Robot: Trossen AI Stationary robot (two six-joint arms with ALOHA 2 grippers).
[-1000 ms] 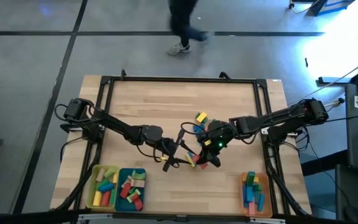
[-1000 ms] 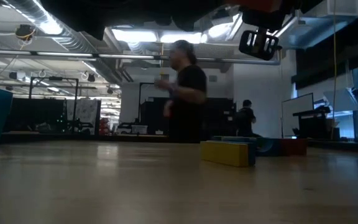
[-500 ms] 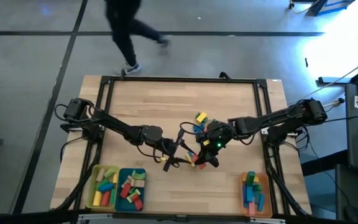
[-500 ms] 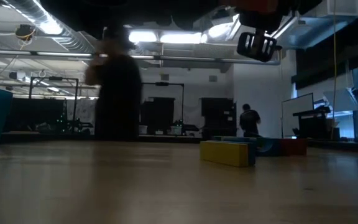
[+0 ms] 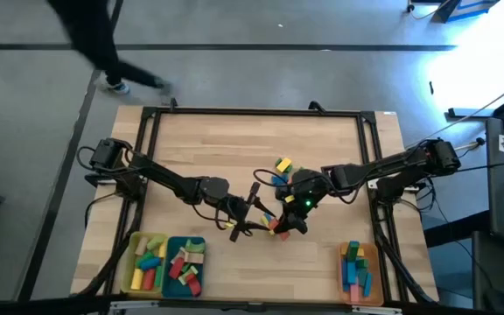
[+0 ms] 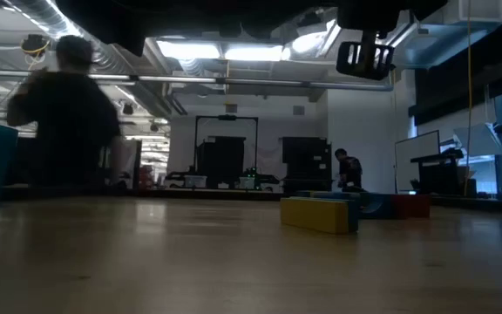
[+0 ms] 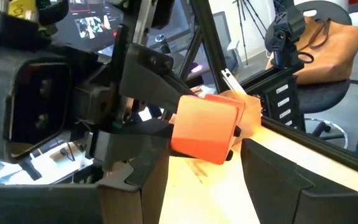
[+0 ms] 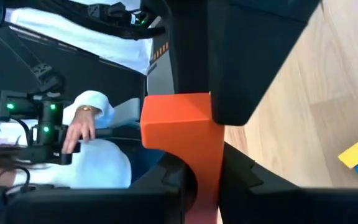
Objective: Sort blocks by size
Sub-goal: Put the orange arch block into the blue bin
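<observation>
Right gripper (image 5: 283,226) near desk's front-middle clamps orange-red wooden arch block (image 8: 185,140); left gripper (image 5: 250,213) open-fingered just beside it. Block looks light, rigid, smooth; grip flat sides.

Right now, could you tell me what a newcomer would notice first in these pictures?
Both arms meet at mid-table, where the right claw holds an orange block facing the left claw. Loose blocks lie just beyond them, with filled trays along the near edge. A person walks past the table's far left corner.
</observation>
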